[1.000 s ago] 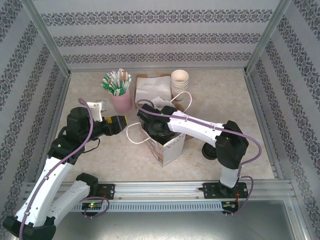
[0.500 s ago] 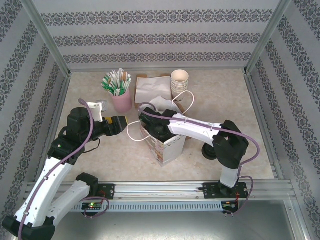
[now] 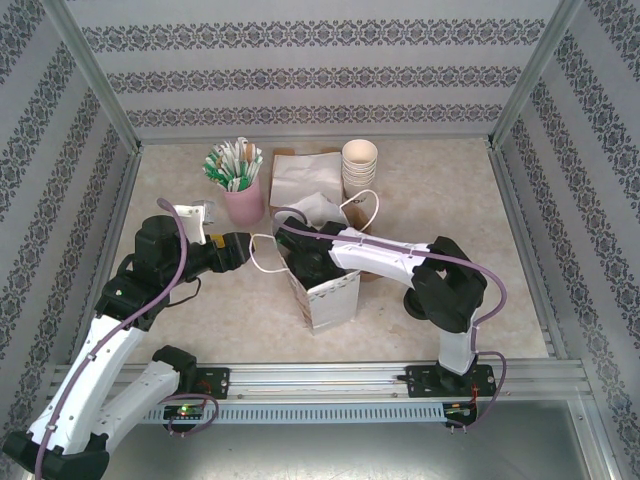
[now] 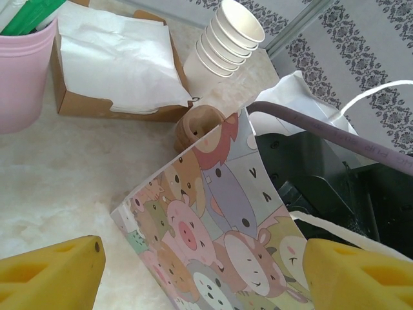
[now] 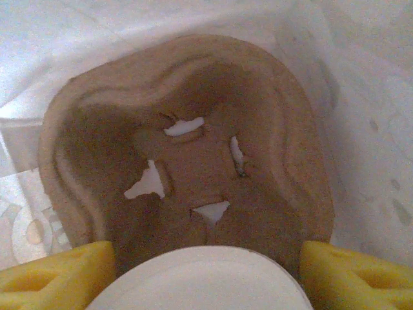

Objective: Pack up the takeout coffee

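Observation:
The cartoon-printed paper bag [image 3: 335, 300] stands mid-table, and its side [image 4: 219, 219] fills the space ahead of my left fingers. My left gripper [image 3: 245, 248] [image 4: 206, 274] is open beside the bag's white handle loop [image 3: 265, 255], holding nothing. My right arm's wrist [image 3: 315, 262] reaches down into the bag's mouth. Inside, a brown pulp cup carrier [image 5: 187, 148] lies on the bag's white floor. A round white cup surface [image 5: 203, 281] sits low in my right gripper [image 5: 203, 274]. Whether the yellow fingertips [image 5: 55, 278] press on it is unclear. The takeout coffee's black lid is hidden.
At the back stand a pink cup of stirrers [image 3: 243, 200] [image 4: 22, 71], a cardboard box of napkins [image 3: 300, 180] [image 4: 116, 71] and a stack of cream paper cups [image 3: 359, 165] [image 4: 226, 39]. A brown pulp piece [image 4: 200, 126] lies behind the bag.
My right arm has pushed deeper into the bag. The bag has turned and shifted slightly toward my left gripper. The left arm has stayed still.

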`<state>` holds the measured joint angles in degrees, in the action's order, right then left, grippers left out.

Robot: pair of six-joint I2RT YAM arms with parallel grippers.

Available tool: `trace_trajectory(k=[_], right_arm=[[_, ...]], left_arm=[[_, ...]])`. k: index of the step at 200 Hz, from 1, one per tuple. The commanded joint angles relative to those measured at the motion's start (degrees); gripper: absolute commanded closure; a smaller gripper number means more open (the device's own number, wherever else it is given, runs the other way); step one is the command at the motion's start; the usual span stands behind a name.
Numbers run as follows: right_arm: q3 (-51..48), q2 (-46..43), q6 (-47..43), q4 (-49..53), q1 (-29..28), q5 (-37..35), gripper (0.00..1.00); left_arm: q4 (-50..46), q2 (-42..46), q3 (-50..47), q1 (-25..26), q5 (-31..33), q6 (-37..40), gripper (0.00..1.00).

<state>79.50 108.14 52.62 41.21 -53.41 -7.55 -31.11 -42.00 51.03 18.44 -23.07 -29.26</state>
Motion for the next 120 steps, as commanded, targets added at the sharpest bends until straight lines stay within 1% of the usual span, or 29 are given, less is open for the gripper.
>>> trace_trajectory(k=[1,28,61,85,120], right_arm=[[0.16,-3.45,0.59,-0.01,-0.62,-0.15,0.3],[2.35,-8.24,-1.46,1.37,-1.07,-1.35,0.31],[6.52,-12.62,-7.02,4.5,-1.85,-1.89,0.32],[8.04,-16.37,-11.78,5.16,-2.22,-1.67,0.36],[9.78,-21.3,-16.57,6.24,-2.23,-1.6,0.38]], left_arm=[[-1.05,1.02,1.39,0.72,0.94,-0.1,0.2],[-1.29,1.33,1.6,0.73,1.35,0.28,0.2],[-2.66,0.91,2.8,0.84,2.33,2.13,0.2],[-3.81,0.42,4.01,0.85,2.8,4.15,0.21],[-2.71,0.15,5.57,0.83,2.46,8.02,0.22]])
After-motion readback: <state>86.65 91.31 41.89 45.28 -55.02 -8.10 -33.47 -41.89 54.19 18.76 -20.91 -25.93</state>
